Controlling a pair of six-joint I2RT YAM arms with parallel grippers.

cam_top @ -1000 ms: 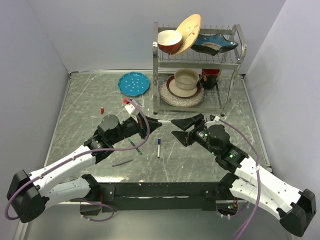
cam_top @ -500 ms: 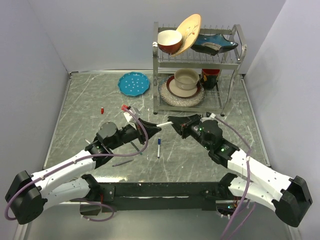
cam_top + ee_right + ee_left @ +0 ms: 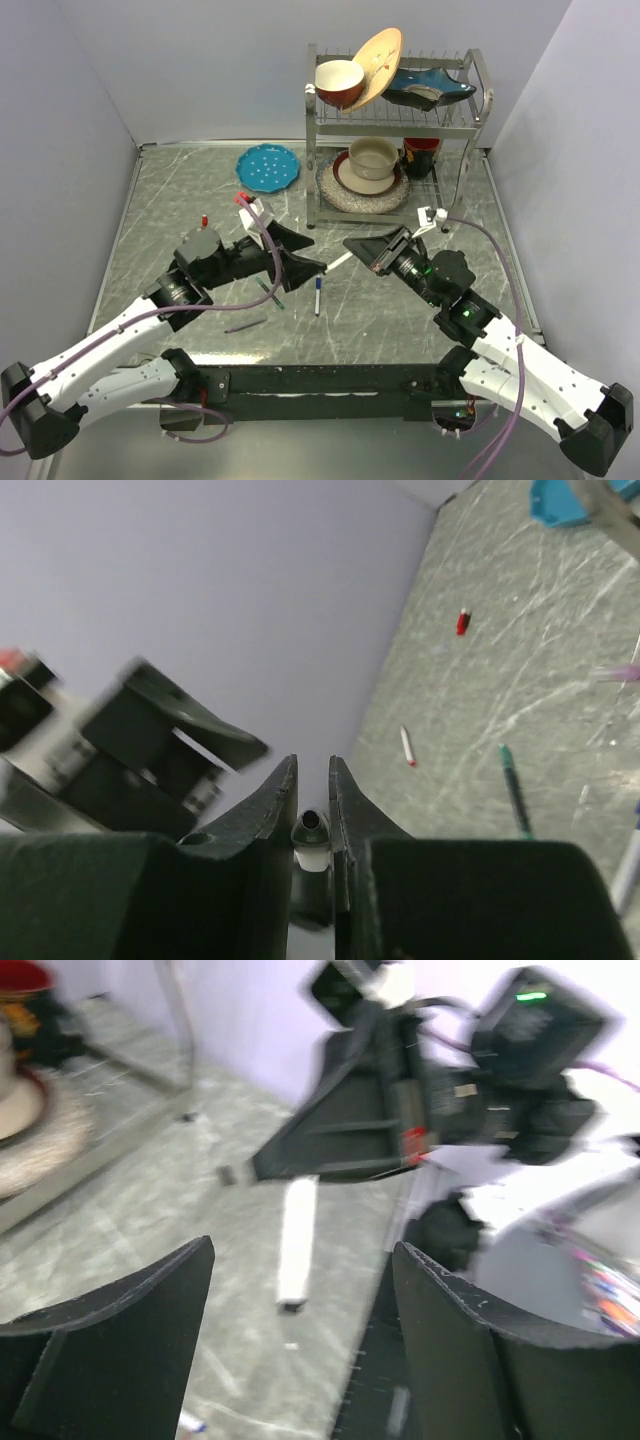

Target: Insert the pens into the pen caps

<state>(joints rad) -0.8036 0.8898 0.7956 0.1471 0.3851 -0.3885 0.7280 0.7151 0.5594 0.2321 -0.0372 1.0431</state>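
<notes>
The right gripper (image 3: 352, 250) is pinched narrow on a white pen (image 3: 337, 262), held above the table (image 3: 180, 190). The barrel sticks out of the fingertips toward the left gripper (image 3: 312, 256), and the right wrist view shows its dark end between the pads. The left gripper stands wide, its fingers (image 3: 130, 1310) either side of the pen's free end without touching it. A small red label (image 3: 412, 1145) on the right gripper is too blurred to read.

On the table below the grippers lie a blue-tipped pen (image 3: 318, 295) and, just left of it, a green pen (image 3: 272, 293). A red-tipped pen (image 3: 407, 746) lies farther left, and a red cap (image 3: 203, 218) sits apart near the left edge. No other caps can be made out.
</notes>
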